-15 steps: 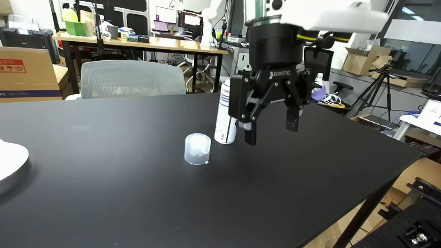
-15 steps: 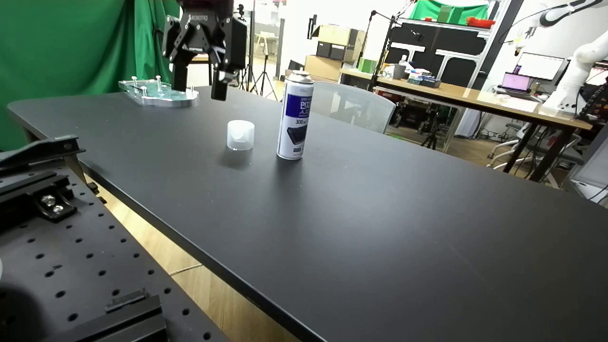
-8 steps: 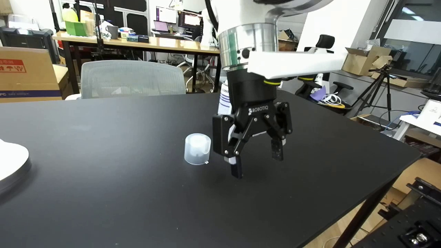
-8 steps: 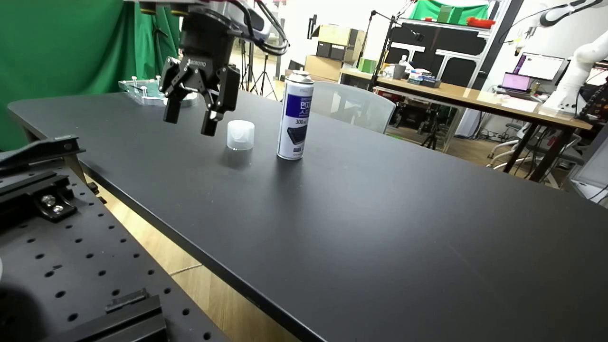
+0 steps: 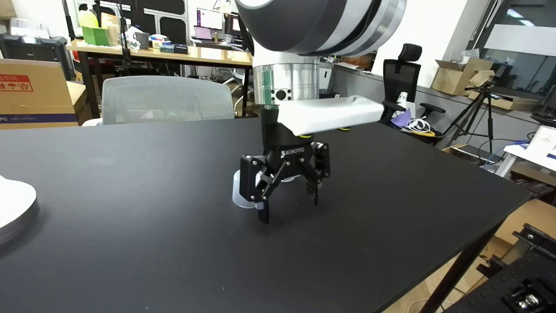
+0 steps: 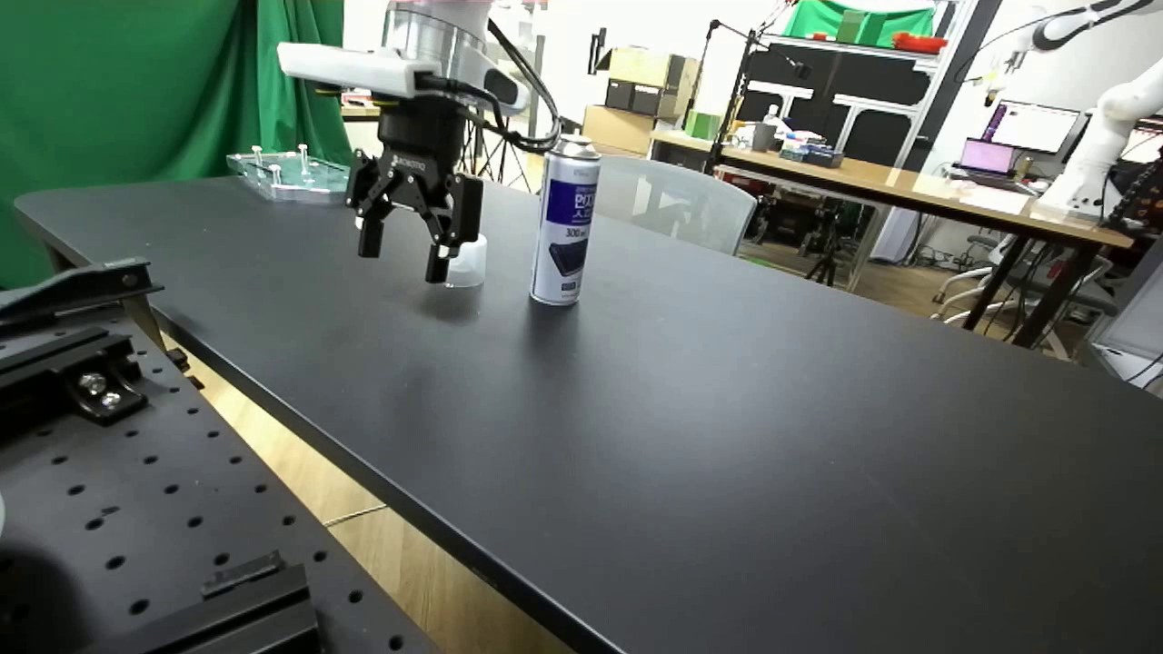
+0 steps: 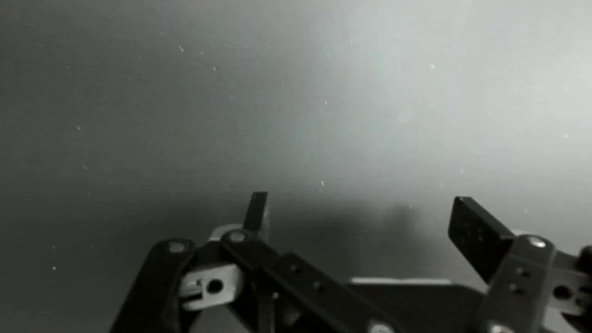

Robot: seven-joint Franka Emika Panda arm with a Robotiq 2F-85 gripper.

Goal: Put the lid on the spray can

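The lid, a short translucent whitish cap, stands on the black table beside the spray can, apart from it. In an exterior view (image 6: 470, 263) the lid is partly behind a finger; in an exterior view (image 5: 239, 191) only its left part shows. The white spray can with a blue label (image 6: 563, 222) stands upright; elsewhere the gripper hides all but its base (image 5: 290, 178). My gripper is open and empty, low above the table just beside the lid, in both exterior views (image 5: 288, 209) (image 6: 402, 262). In the wrist view the gripper (image 7: 360, 199) has only bare table between its fingers; neither lid nor can shows clearly.
A clear plate with posts (image 6: 300, 182) lies at the table's far end. A white round object (image 5: 15, 202) is at the table's left. A mesh chair (image 5: 167, 100) stands behind the table (image 5: 152, 243). A black perforated mount (image 6: 182, 509) sits beside the table's edge.
My gripper has come down toward the table and across toward the lid, now overlapping it in both exterior views. It has stayed open. The lid and the can have not moved.
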